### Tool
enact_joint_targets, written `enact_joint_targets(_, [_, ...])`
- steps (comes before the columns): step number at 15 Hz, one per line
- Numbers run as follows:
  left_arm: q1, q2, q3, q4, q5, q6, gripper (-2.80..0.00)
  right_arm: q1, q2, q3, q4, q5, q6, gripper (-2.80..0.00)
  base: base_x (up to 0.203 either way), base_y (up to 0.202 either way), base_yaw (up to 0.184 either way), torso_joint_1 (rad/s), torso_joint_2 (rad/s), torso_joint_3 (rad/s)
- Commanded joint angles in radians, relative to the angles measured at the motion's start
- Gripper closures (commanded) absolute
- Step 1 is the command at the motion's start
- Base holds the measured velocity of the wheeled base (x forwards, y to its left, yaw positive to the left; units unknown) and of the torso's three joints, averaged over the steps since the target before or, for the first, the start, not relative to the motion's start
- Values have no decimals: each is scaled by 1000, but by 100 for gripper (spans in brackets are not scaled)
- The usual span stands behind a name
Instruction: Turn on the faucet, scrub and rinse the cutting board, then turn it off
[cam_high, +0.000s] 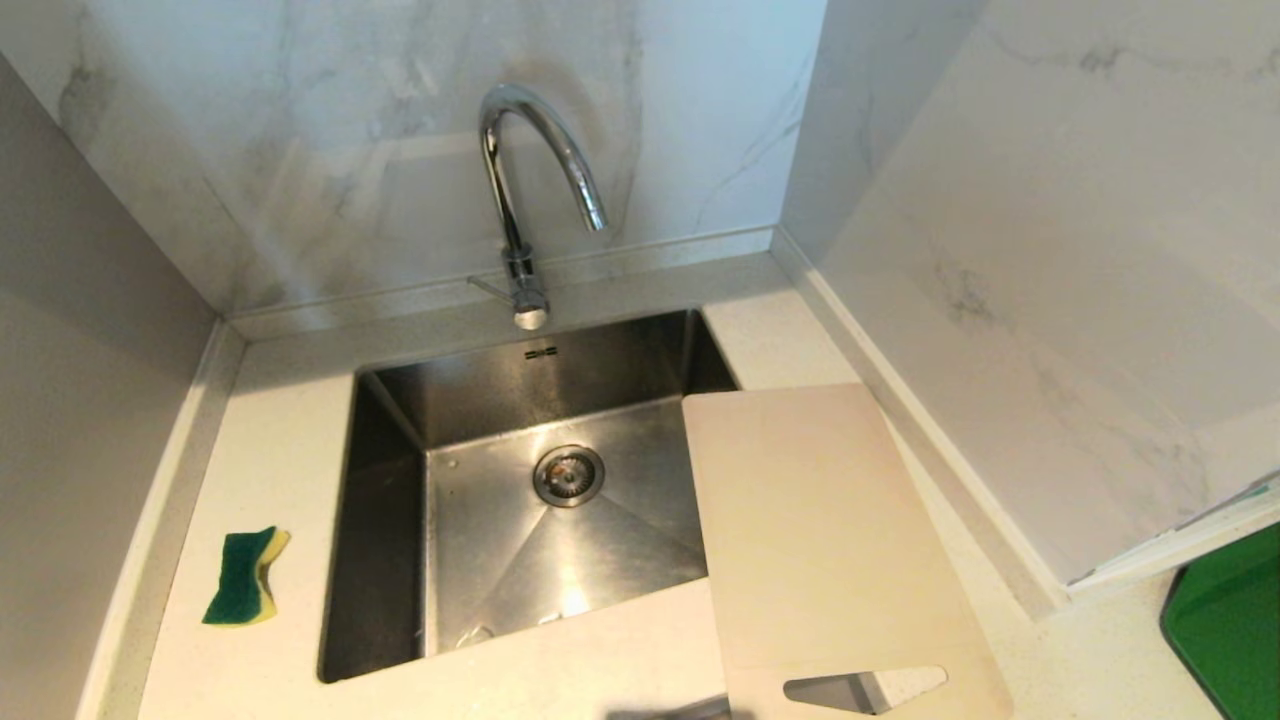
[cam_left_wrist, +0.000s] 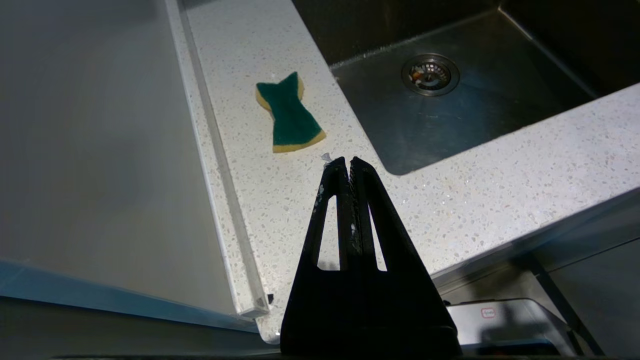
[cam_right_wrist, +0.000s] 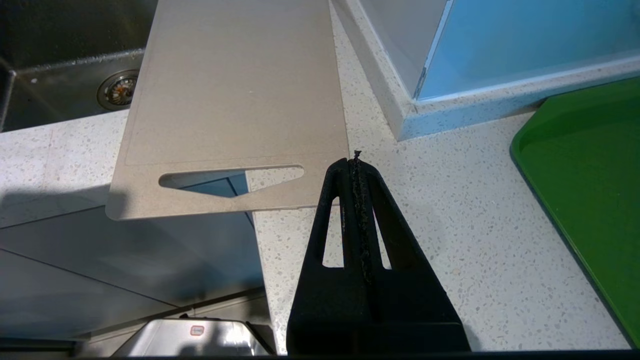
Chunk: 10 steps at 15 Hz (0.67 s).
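Observation:
The chrome gooseneck faucet (cam_high: 525, 215) stands behind the steel sink (cam_high: 390, 440), its thin lever (cam_high: 488, 288) pointing left; no water runs. The pale beige cutting board (cam_high: 820, 530) (cam_right_wrist: 235, 95) lies flat on the counter right of the sink, overlapping the sink's right rim, its handle cutout (cam_high: 865, 690) past the counter's front edge. My left gripper (cam_left_wrist: 348, 161) is shut and empty, held back over the counter's front edge, short of the sponge. My right gripper (cam_right_wrist: 353, 161) is shut and empty, beside the board's near right corner. Neither arm shows in the head view.
A green and yellow sponge (cam_high: 246, 577) (cam_left_wrist: 289, 114) lies on the counter left of the sink. A green tray (cam_high: 1230, 625) (cam_right_wrist: 590, 175) sits at the right. Marble walls close the back and right, a grey panel (cam_high: 80, 400) the left. The drain (cam_high: 568, 475) is in the basin floor.

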Motion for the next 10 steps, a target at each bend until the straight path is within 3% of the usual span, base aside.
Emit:
enact_joint_targets(1, [0, -3, 2, 0, 10, -9, 0, 0, 0, 2, 0, 0, 0, 0, 0, 0, 0, 0, 0, 0])
enact_joint_targets(4, [0, -3, 2, -1, 26, -42, 0, 0, 0, 2, 0, 0, 0, 0, 0, 0, 0, 0, 0, 0])
enact_joint_targets(10, [0, -2, 2, -4, 26, -46, 0, 0, 0, 2, 0, 0, 0, 0, 0, 0, 0, 0, 0, 0])
